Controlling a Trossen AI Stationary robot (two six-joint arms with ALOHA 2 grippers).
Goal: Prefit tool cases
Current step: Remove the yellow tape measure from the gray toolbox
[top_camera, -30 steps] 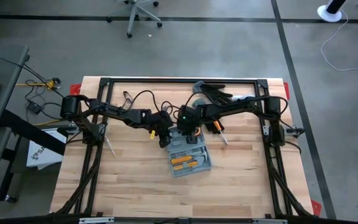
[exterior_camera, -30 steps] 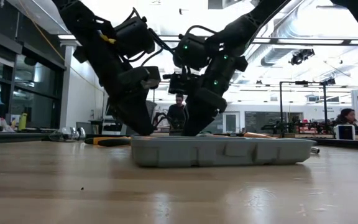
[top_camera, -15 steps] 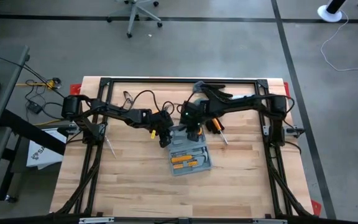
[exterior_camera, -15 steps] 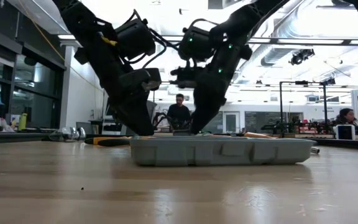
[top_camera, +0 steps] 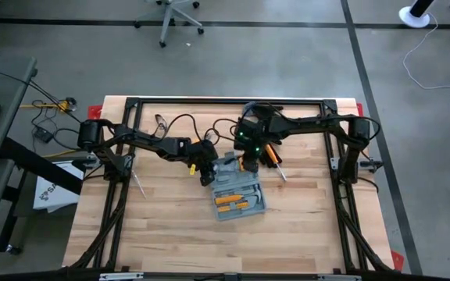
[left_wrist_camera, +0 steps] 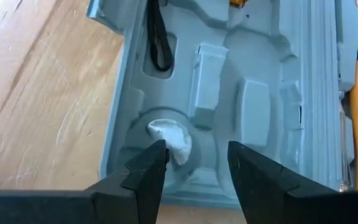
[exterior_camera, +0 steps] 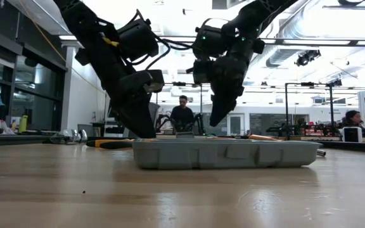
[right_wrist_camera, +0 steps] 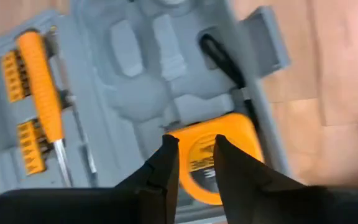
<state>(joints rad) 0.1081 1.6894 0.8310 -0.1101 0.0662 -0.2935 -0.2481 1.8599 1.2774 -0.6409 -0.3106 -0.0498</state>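
Observation:
The grey-blue tool case (top_camera: 239, 193) lies open on the wooden table, seen side-on in the low view (exterior_camera: 227, 153). Orange-handled tools (top_camera: 229, 203) sit in its near half. My right gripper (right_wrist_camera: 194, 142) hangs open above the case's far part (exterior_camera: 215, 119), holding nothing. Below its fingers a yellow tape measure (right_wrist_camera: 199, 163) lies on the moulded tray. My left gripper (left_wrist_camera: 197, 149) is open at the case's left end (top_camera: 208, 176), over a round recess that holds a white crumpled scrap (left_wrist_camera: 174, 140). My left gripper points steeply down at the case's left end wall (exterior_camera: 143, 140), one finger (left_wrist_camera: 151, 168) over the round recess. I cannot tell whether the fingers touch the case.
An orange-handled screwdriver (top_camera: 274, 161) lies on the table right of the case. Black-and-grey gloves (top_camera: 268, 117) lie near the far edge and a thin tool (top_camera: 138, 183) at the left. People stand in the room beyond (exterior_camera: 182, 114). Bare wood spreads toward the near edge.
My right gripper has risen from the case's tray until its fingertips hang clear above it. It has also shifted a little toward the table's far right and rolled its wrist. The case has stayed where it was.

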